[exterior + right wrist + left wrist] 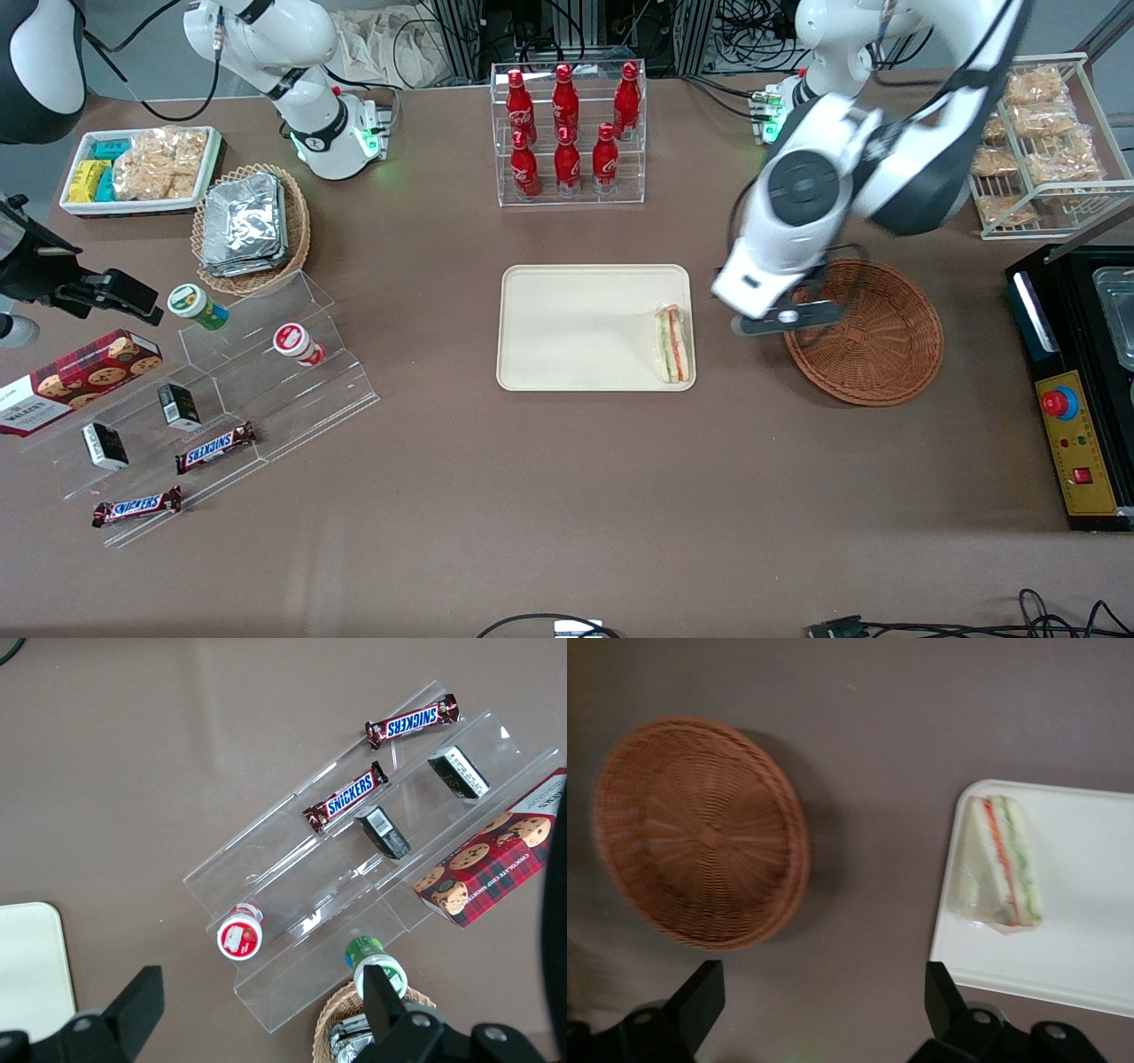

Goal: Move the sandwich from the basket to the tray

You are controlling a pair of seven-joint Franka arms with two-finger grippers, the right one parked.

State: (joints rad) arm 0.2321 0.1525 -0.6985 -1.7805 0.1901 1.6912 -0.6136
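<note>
The wrapped triangular sandwich [673, 344] [1001, 864] lies flat on the cream tray [576, 328] [1090, 948], just inside the rim that faces the working arm's end of the table. The reddish-brown wicker basket [873, 341] [700, 833] stands beside the tray with nothing in it. My gripper [784, 317] [824, 992] hovers over the bare strip of table between tray and basket, at the basket's rim. It is open, with only tabletop between its fingers.
A clear rack of red cola bottles [567, 133] stands farther from the front camera than the tray. At the working arm's end are a wire rack of snack bags [1036, 142] and a black machine [1072, 390]. Toward the parked arm's end are a tan basket of foil packets [252, 226] and acrylic steps [221, 381].
</note>
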